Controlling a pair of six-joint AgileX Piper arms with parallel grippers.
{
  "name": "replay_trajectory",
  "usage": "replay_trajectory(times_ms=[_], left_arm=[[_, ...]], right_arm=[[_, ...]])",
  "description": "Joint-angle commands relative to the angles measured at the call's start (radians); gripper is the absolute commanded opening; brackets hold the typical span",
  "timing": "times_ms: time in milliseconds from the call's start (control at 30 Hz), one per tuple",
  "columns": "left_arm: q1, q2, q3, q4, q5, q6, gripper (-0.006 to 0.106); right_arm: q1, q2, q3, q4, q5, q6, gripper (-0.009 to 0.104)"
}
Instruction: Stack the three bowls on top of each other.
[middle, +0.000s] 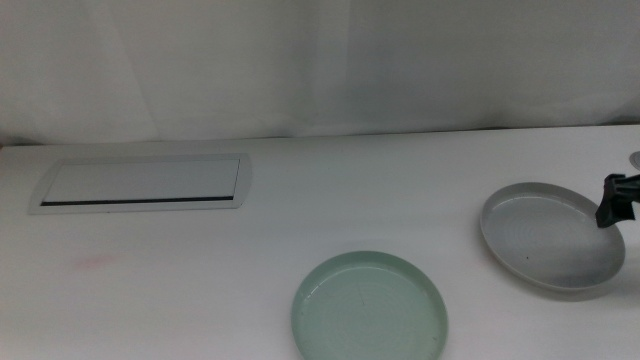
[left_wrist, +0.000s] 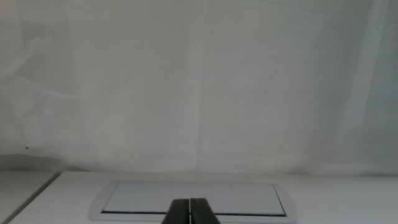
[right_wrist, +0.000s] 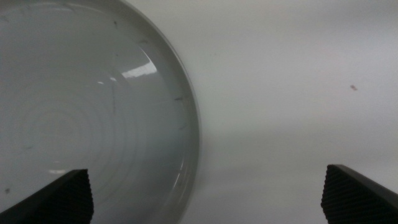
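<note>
My right gripper (right_wrist: 205, 193), jaws wide, straddles the grey bowl (middle: 552, 238) rim; stiff, slippery, probably breakable, so I'd pinch the rim.

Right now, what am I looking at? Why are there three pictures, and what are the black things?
It's a robot with two arms at a white table. One camera looks down from above; the other two sit on the arms' wrists. The black things are pinchers called grippers. The right gripper is wide open and holds nothing, beside the grey bowl's rim; from above it peeks in at the bowl's edge. The left gripper is shut, empty, waiting near a flat white panel. A mint green bowl sits nearby, apart from the grey one. No third bowl shows.
</note>
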Motion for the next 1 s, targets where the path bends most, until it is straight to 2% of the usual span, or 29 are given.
replay_trajectory(times_ms=[0,167,333,433,500,600,633,733,967], left_arm=[[-0.003,-0.024,0.04,-0.009,-0.016,-0.01,-0.002],[-0.003,-0.024,0.04,-0.009,-0.016,-0.01,-0.002],[-0.003,-0.024,0.04,-0.009,-0.014,-0.01,-0.002],[-0.003,-0.024,0.04,-0.009,-0.014,-0.01,-0.002],[-0.003,-0.024,0.04,-0.009,-0.014,-0.01,-0.002],[-0.003,-0.024,0.04,-0.009,-0.014,-0.01,-0.002],[-0.003,-0.024,0.04,-0.009,-0.014,-0.01,-0.002],[-0.003,-0.024,0.04,-0.009,-0.014,-0.01,-0.002],[-0.003,-0.024,0.04,-0.009,-0.014,-0.01,-0.002]], right_arm=[[-0.002,0.043,-0.005,0.005,-0.03,-0.009,0.103],[0.016,0.124,-0.005,0.007,-0.061,0.001,0.103],[0.042,0.173,-0.005,-0.019,-0.077,0.02,0.103],[0.057,0.186,-0.005,-0.036,-0.08,0.034,0.098],[0.063,0.19,-0.005,-0.042,-0.08,0.048,0.09],[0.067,0.192,-0.005,-0.042,-0.08,0.048,0.065],[0.067,0.192,-0.005,-0.042,-0.08,0.054,0.041],[0.067,0.192,-0.005,-0.046,-0.07,0.056,-0.002],[0.067,0.188,-0.005,-0.046,-0.079,0.095,-0.002]])
